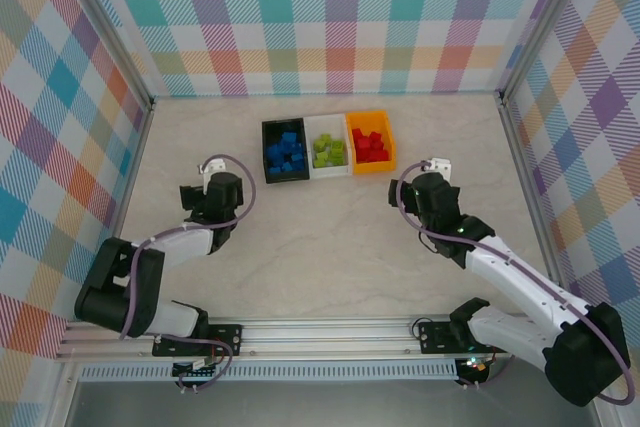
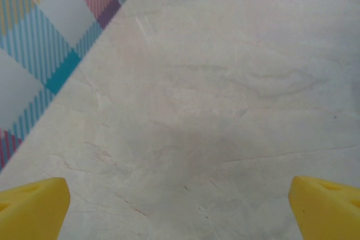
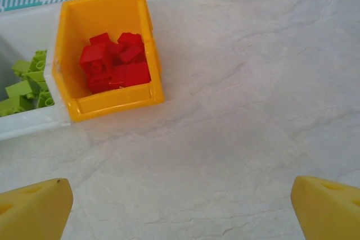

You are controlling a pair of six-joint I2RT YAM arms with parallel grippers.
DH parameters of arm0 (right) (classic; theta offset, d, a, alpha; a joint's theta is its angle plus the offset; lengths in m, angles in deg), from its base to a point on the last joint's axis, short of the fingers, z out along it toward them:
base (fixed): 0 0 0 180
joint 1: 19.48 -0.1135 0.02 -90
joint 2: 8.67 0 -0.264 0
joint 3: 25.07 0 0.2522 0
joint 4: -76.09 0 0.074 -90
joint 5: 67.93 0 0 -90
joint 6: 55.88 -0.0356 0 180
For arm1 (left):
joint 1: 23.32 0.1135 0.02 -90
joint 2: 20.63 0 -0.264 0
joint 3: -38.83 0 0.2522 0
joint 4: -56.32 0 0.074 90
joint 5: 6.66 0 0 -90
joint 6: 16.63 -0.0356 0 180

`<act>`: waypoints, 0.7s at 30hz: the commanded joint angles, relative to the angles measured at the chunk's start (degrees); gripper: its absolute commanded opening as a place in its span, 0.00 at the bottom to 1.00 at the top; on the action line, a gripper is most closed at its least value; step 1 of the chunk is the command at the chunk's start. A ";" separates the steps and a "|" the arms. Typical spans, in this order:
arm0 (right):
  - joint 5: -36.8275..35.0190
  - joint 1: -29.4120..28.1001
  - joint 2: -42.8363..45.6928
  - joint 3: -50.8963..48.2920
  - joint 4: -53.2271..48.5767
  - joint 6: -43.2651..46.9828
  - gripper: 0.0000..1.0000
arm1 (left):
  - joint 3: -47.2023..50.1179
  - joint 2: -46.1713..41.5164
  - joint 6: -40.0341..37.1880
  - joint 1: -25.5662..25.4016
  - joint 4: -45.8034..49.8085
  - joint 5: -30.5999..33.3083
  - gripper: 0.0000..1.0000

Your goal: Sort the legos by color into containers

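Progress: the sorting looks finished, as far as I can judge; every small plastic brick that I can see lies inside a bin.
Containers: three small open plastic bins stand side by side in a row at the far middle of the pale marble-look table (image 1: 330, 247), touching one another.
Blue bricks (image 1: 286, 151): in the black bin (image 1: 266, 153), the left one.
Lime green bricks (image 1: 328, 150): in the white bin (image 1: 330, 174), the middle one.
Red bricks (image 1: 369, 145): in the orange bin (image 1: 391, 142), the right one.
Left to do: I think nothing, or only to draw the arms back.
Left arm: it is bent low over the table. The left gripper (image 1: 212, 179) is near and left of the black bin, apart from it, and faces bare table.
Left fingers (image 2: 34, 206): the yellow tips stand wide apart and hold nothing.
Right arm: it reaches from the near right toward the middle. The right gripper (image 1: 432, 175) is near and right of the orange bin, not touching it.
Right fingers (image 3: 35, 206): the tips are spread fully and there is nothing between them.
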 commanded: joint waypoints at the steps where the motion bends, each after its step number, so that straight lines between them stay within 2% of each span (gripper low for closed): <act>1: -1.94 1.26 2.12 -2.43 6.13 5.25 1.00 | 1.59 4.32 -0.82 3.48 -13.07 -8.24 1.00; 3: -1.72 3.21 3.55 -4.40 9.85 8.31 1.00 | 3.09 6.53 -1.32 3.47 -18.67 -9.40 1.00; 4: -1.58 4.83 4.32 -5.70 12.61 10.60 1.00 | 2.69 6.17 -0.85 3.49 -16.94 -9.72 1.00; 6: 1.25 9.47 5.39 -9.13 19.80 15.42 1.00 | 5.23 5.44 -0.53 3.77 -20.90 -10.18 1.00; 9: 6.79 16.29 5.23 -14.21 29.51 20.33 1.00 | 8.93 6.10 -0.25 5.97 -27.05 -17.91 1.00; 10: 7.74 18.41 4.46 -15.26 31.55 20.26 1.00 | 10.52 9.25 -1.98 5.92 -34.51 -19.30 1.00; 11: 10.52 20.60 3.29 -16.15 33.21 20.45 1.00 | 10.18 10.10 -2.31 5.49 -34.94 -18.25 1.00; 12: 12.90 22.77 1.60 -17.01 35.82 19.92 1.00 | 7.94 7.59 -0.43 6.14 -25.96 -18.88 1.00; 14: 20.18 26.37 -2.80 -18.02 41.45 19.30 1.00 | 7.20 9.15 0.98 7.44 -27.43 -17.62 1.00; 15: 21.77 27.13 -5.47 -17.63 43.07 19.52 1.00 | 6.63 8.05 1.68 7.77 -24.32 -18.01 1.00; 19: 24.28 27.61 -16.28 -16.67 52.43 21.76 1.00 | 6.72 8.37 2.22 8.66 -25.09 -18.71 1.00; 20: 25.01 27.71 -18.39 -14.98 50.10 21.84 1.00 | 6.66 8.18 2.21 8.68 -24.71 -18.79 1.00; 21: 26.55 27.75 -20.98 -14.80 52.05 22.41 1.00 | 6.71 8.37 2.21 8.68 -25.09 -18.73 1.00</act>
